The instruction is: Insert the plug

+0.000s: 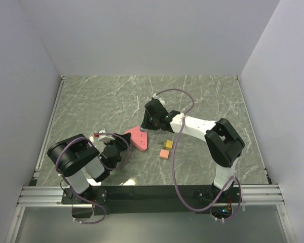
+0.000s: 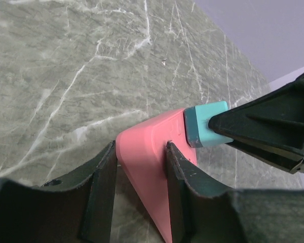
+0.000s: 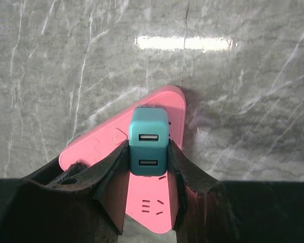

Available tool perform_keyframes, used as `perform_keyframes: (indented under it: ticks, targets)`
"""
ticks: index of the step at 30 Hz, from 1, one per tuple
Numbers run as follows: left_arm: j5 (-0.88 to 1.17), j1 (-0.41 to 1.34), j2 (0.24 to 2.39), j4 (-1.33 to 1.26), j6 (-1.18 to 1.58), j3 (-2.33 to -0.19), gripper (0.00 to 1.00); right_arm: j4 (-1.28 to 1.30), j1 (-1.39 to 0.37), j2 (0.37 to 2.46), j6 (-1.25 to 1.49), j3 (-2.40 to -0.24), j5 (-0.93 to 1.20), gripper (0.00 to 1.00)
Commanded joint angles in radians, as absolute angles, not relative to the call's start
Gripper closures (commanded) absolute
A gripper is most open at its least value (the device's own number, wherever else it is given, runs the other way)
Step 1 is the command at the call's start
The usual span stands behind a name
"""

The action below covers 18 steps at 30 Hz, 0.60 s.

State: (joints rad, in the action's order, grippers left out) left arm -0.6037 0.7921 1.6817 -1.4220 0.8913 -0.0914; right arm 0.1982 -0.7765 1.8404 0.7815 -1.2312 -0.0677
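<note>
You're working on a grey-green marble-patterned tabletop (image 1: pixel 91 101), glossy and veined in white, boxed in by plain pale walls (image 1: pixel 152 35), with an aluminium rail (image 1: pixel 152 192) along the near edge. Near the middle is the pink triangular plastic socket block (image 1: pixel 138 139), held up off the stone, smooth and matte with rounded corners. In the top view it sits between your two arms.

The teal plastic charger plug (image 3: pixel 148 136) is a short rounded box standing on the block's upper face near one corner. Its long axis rises away from that face, and its end with two USB slots points back at the right wrist camera. Its base meets the pink surface, but its prongs are hidden, so you can't tell how deep it sits.

Your right gripper (image 3: pixel 148 152) has its black fingers pinching the plug's two sides. Your left gripper (image 2: pixel 140 154) clamps the block's narrowing end between its fingers.

A small yellow cube (image 1: pixel 168 144) and a salmon cube (image 1: pixel 164 154) rest just right of the block
</note>
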Motion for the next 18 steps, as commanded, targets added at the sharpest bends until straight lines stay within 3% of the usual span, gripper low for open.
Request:
perform_keyframes:
  ticks: [1,18]
  targets:
    - [-0.367,0.824,1.733,-1.575,0.758,-0.104,1.0,0.273,-0.782,1.954,0.723,-1.247,-0.025,1.0]
    - [-0.295,0.787,1.72,-1.464,0.765,-0.161,1.0,0.262,-0.784,1.899,0.609,-1.256,-0.017,1.0]
